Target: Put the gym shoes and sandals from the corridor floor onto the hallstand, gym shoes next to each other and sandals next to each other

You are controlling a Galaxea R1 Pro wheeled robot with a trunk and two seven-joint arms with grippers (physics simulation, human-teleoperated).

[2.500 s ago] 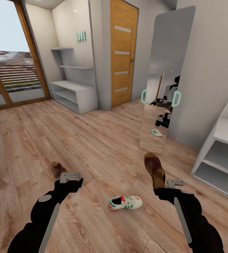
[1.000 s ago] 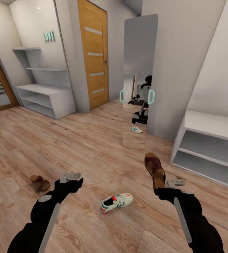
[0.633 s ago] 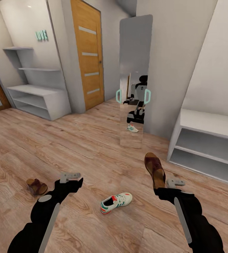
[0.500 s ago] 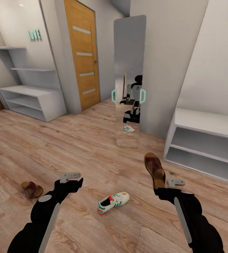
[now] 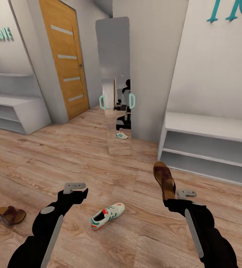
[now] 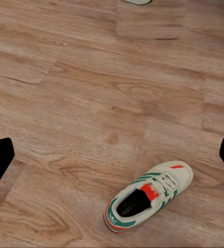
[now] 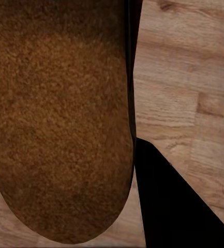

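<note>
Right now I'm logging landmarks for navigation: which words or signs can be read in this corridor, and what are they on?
"LOVE": teal wall letters above the grey shelves on the left wall.
Teal wall lettering above the white bench: cut off by the picture's top edge, unreadable.
Gym shoe: Adidas logo.

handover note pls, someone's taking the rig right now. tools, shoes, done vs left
Right tool: shut on a sandal, held off the floor.
Left tool: open, empty.
One gym shoe lies on the corridor floor between the arms; second sandal on the floor far left. Second gym shoe not located.
Grey hallstand sits back left, shelves look bare.
Done: one sandal picked up. Left: rack it, then fetch the rest and pair them.
</note>
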